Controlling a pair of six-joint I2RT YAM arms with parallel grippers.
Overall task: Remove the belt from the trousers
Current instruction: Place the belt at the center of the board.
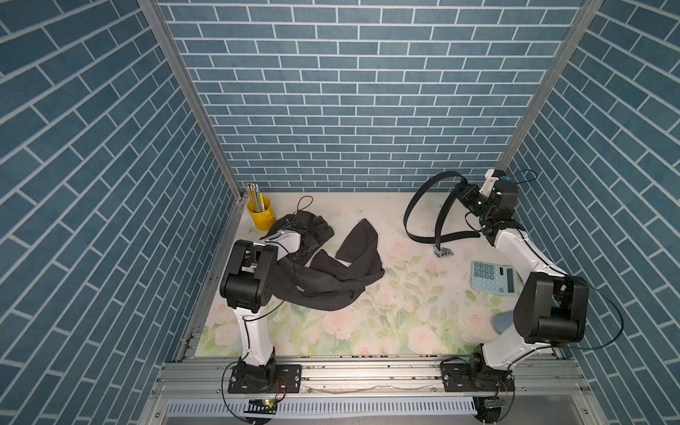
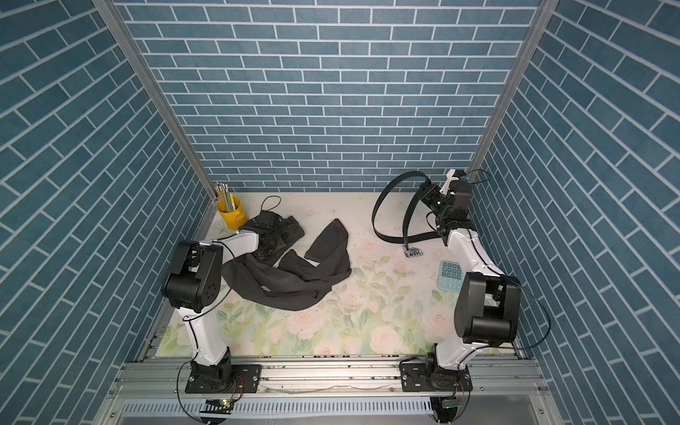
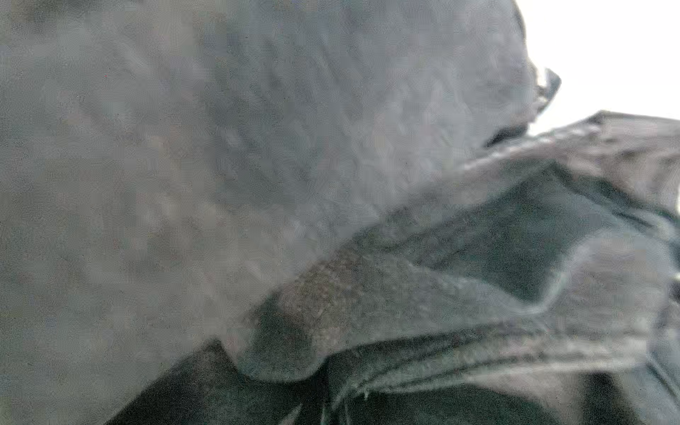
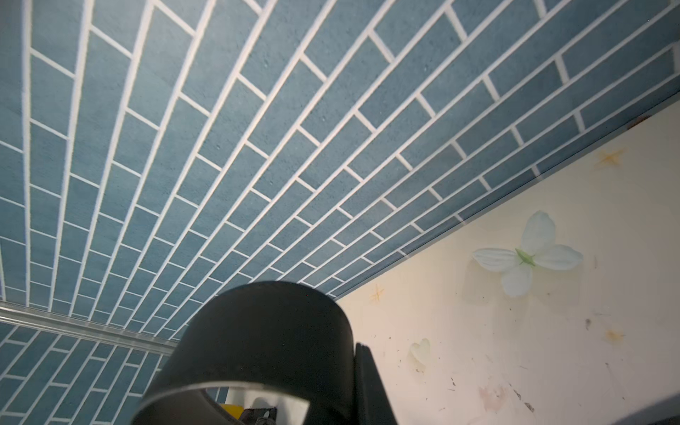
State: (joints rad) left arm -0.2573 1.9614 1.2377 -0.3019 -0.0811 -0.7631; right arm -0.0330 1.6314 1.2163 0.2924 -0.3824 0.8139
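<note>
The right gripper (image 1: 463,193), jaws pinched narrow on the belt (image 1: 406,219), held the strap high near the back right corner. Its loop hung well apart from the trousers (image 1: 342,283) and the buckle (image 1: 443,252) lay on the floral table (image 1: 368,331), so lowering it onto bare table before release looked wisest. The left gripper (image 1: 303,224) sat closed in the waistband folds near the yellow pencil cup (image 1: 262,217), grip on cloth unclear, and the calculator (image 1: 495,277) near the buckle might get dragged.
</note>
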